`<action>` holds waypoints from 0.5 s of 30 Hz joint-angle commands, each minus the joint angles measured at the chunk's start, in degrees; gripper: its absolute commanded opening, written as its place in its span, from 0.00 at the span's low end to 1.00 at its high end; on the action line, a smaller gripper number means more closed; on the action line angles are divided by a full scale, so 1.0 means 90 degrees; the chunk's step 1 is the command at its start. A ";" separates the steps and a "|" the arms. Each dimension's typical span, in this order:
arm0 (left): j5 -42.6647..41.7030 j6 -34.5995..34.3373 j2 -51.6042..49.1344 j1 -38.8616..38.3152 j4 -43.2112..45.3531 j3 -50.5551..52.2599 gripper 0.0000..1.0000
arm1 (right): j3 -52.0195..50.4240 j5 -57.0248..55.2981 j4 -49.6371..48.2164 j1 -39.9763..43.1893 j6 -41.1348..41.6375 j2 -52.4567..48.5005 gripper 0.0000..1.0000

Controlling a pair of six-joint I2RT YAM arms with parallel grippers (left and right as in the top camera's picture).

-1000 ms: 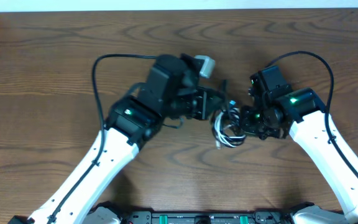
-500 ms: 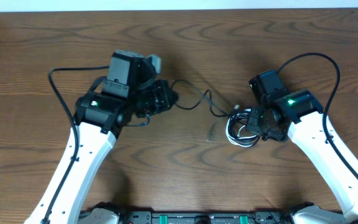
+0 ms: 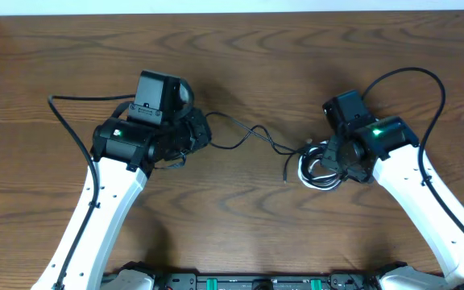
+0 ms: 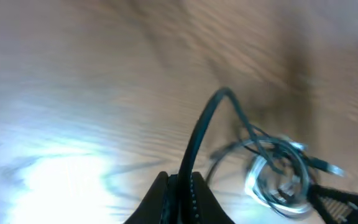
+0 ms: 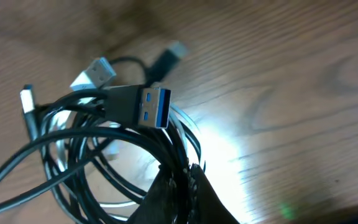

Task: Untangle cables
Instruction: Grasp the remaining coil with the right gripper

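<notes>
Black cable [image 4: 199,134] clamped in fully closed left end effector [image 3: 202,133]. It is stretched left-to-right over bench [image 3: 240,234] into tangled coil [image 3: 316,171]. Coil, black and white cords, pinched by closed right end effector [image 3: 334,159]. Further separation judged to need leftward pull along cable axis.

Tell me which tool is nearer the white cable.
Right. The right tool pinches the bundle holding the white cable; the left tool is far off, gripping a black cable strung out from it.
</notes>
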State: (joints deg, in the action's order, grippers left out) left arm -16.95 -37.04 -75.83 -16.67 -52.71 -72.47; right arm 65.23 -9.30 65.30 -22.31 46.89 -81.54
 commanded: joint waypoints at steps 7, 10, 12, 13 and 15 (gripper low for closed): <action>0.1445 -0.0423 0.0117 0.0160 -0.0279 -0.0100 0.08 | -0.0806 -0.1350 -0.0313 0.0039 0.0602 -0.0027 0.22; 0.1435 -0.0423 0.0117 0.0299 -0.0282 -0.0100 0.07 | -0.0855 -0.1350 -0.0357 0.0039 0.0600 -0.0027 0.31; 0.1314 -0.0447 0.0138 0.0403 -0.0231 -0.0107 0.07 | -0.0855 -0.1355 -0.0381 0.0041 0.0597 -0.0027 0.40; 0.0964 -0.0440 0.0189 0.0508 -0.0068 -0.0107 0.08 | -0.0855 -0.1355 -0.0430 0.0041 0.0597 -0.0027 0.46; 0.0056 -0.0267 0.0328 0.0675 0.0367 -0.0107 0.08 | -0.0855 -0.1353 -0.0491 0.0039 0.0597 -0.0027 0.47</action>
State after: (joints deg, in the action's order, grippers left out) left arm -9.54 -40.49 -75.66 -13.06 -52.42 -72.47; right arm 57.91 -17.78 61.12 -22.31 51.35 -81.67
